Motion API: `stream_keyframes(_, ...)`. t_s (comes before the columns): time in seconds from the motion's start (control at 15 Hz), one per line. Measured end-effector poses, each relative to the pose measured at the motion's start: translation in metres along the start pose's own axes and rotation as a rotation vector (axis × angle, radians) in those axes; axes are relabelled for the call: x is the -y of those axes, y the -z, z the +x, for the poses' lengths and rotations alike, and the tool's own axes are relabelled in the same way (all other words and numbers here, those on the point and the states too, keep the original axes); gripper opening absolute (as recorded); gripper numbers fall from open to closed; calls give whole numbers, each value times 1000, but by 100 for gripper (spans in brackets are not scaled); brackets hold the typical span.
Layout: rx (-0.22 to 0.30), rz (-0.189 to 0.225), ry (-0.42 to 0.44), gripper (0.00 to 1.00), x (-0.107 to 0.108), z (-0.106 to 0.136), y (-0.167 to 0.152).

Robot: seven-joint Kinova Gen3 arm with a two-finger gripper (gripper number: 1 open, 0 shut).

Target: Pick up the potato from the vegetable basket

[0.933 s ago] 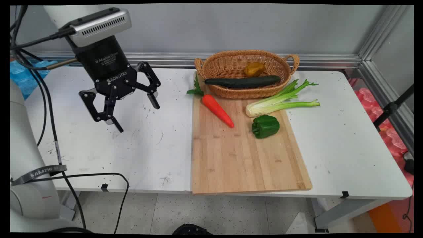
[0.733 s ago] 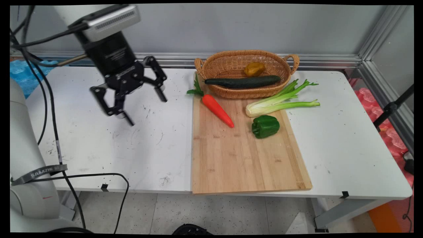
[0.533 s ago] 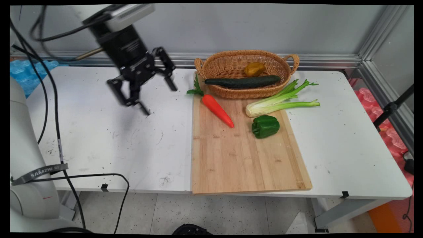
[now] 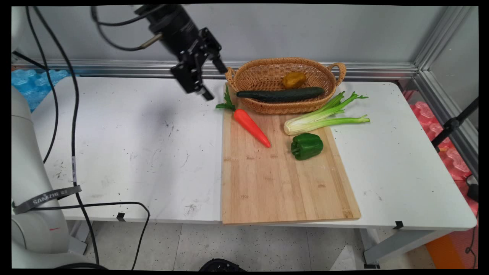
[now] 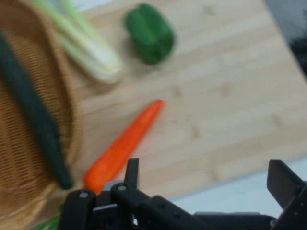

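I've got the gripper [image 4: 211, 80] spread wide, empty, above the carrot's [image 4: 251, 127] leafy end. Carrot lies flat on the cutting board [image 4: 282, 183], just beside the basket [image 4: 244, 80].

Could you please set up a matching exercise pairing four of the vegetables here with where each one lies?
Things:
1. cucumber
2. carrot
3. celery
4. green pepper

Places:
A. half on the cutting board, leafy end over the table
B. inside the wicker basket
C. on the board, just nearer the camera than the celery
D. on the board's left side, greens by the basket

Pairs: 1-B, 2-D, 3-A, 4-C
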Motion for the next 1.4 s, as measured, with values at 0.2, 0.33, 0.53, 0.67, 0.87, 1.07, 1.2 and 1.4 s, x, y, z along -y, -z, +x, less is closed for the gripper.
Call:
stream_keyframes(0.2,-16,74,119,100,25,1,-11)
stream_keyframes(0.33,-27,120,198,100,43,2,-21)
stream_keyframes(0.53,-45,188,307,100,70,5,-40)
stream_keyframes(0.67,-57,228,372,100,88,8,-54)
stream_keyframes(0.87,-74,288,470,100,117,13,-79)
stream_keyframes(1.07,-88,328,540,100,142,17,-104)
stream_keyframes(1.2,-95,343,571,100,153,20,-117)
stream_keyframes(1.4,-106,364,625,100,176,25,-145)
